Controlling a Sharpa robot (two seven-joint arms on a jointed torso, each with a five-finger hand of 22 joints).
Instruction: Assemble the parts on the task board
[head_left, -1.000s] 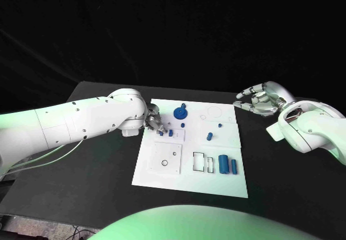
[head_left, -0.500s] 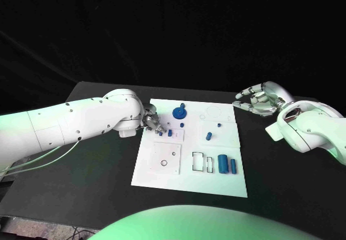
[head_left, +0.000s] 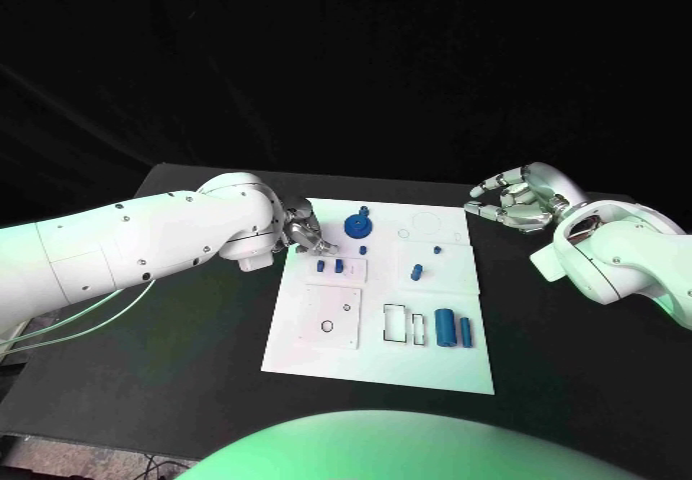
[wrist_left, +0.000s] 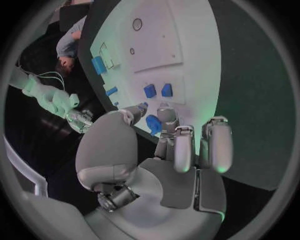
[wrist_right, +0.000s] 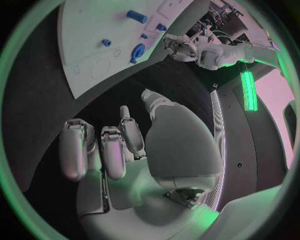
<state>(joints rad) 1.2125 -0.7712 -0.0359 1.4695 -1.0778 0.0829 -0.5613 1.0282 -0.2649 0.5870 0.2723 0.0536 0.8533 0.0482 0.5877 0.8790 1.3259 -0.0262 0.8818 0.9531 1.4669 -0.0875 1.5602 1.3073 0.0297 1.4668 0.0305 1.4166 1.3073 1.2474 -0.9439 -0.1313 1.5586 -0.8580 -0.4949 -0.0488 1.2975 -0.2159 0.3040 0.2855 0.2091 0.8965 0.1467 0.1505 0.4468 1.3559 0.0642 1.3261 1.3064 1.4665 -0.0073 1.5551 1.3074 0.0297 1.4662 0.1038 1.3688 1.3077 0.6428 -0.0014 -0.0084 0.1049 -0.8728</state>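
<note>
A black table (head_left: 173, 340) carries the white task board (head_left: 378, 350) at the frame's centre. Small blue parts (head_left: 454, 327) lie across it, a round one (head_left: 359, 224) near its upper edge. The left hand (head_left: 303, 233) hovers at the board's left edge, fingers apart and empty in the wrist view. The right hand (head_left: 515, 203), upper right, curls loosely around nothing.

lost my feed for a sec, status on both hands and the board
Left hand empty, fingers apart, at the task board's far-left edge. Right hand curled, empty, off the board's far-right corner. Blue parts on board, none held. Nothing in the way.
</note>
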